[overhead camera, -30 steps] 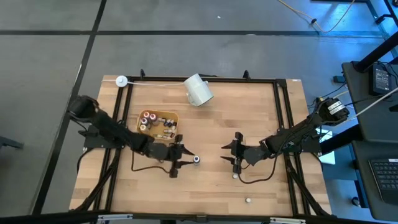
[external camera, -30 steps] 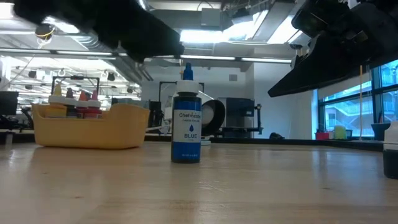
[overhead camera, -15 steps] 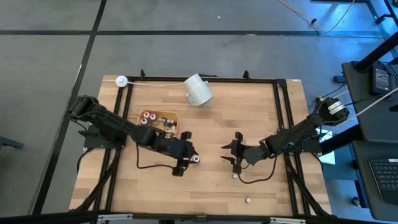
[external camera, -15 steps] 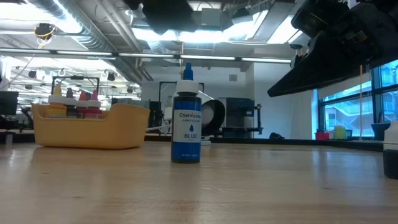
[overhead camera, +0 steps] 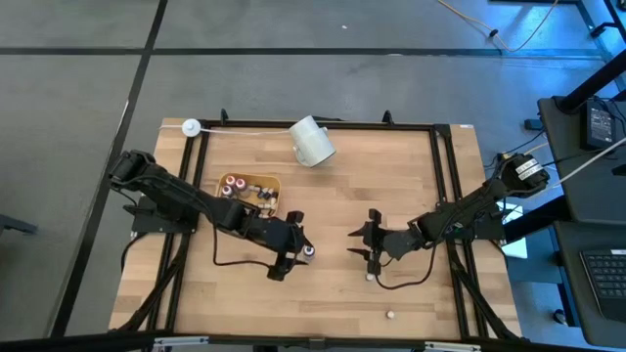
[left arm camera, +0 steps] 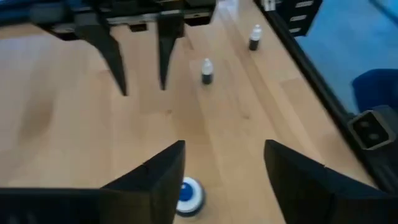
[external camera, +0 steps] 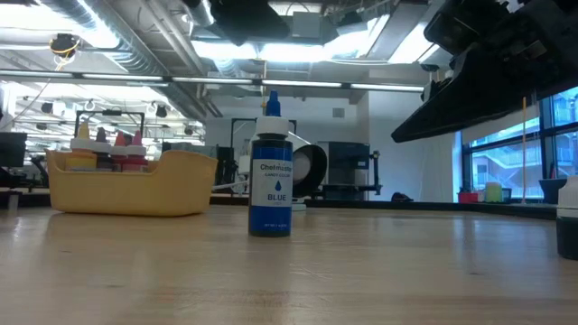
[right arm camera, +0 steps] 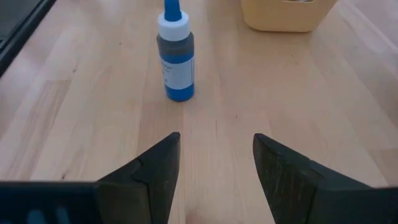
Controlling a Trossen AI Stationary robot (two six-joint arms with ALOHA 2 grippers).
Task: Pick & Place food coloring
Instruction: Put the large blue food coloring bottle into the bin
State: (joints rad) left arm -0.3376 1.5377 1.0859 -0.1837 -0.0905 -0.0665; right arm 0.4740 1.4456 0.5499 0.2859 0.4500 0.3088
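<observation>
Tray: a shallow yellow-orange plastic tray (overhead camera: pixel 272 183) sits toward the left side of the wooden surface (overhead camera: pixel 333 303), and it holds several small dropper bottles (overhead camera: pixel 233 191) with red and other caps.
Cup: a big white cylindrical cup (overhead camera: pixel 312 142) lies on its side near the far edge.
Open room: the middle and the near left part of the surface are bare wood.
Blue bottle: a small bottle of blue food coloring (external camera: pixel 271 185) with white cap and blue tip stands upright near the middle.
Other bottles: one tiny bottle (overhead camera: pixel 370 277) stands near the right hand, another (overhead camera: pixel 389 315) near the near edge.
Left hand: the left hand (overhead camera: pixel 290 252) is over the blue bottle, fingers apart on both sides, not gripping.
Right hand: the right hand (overhead camera: pixel 364 242) waits right of centre, fingers apart, holding nothing.
</observation>
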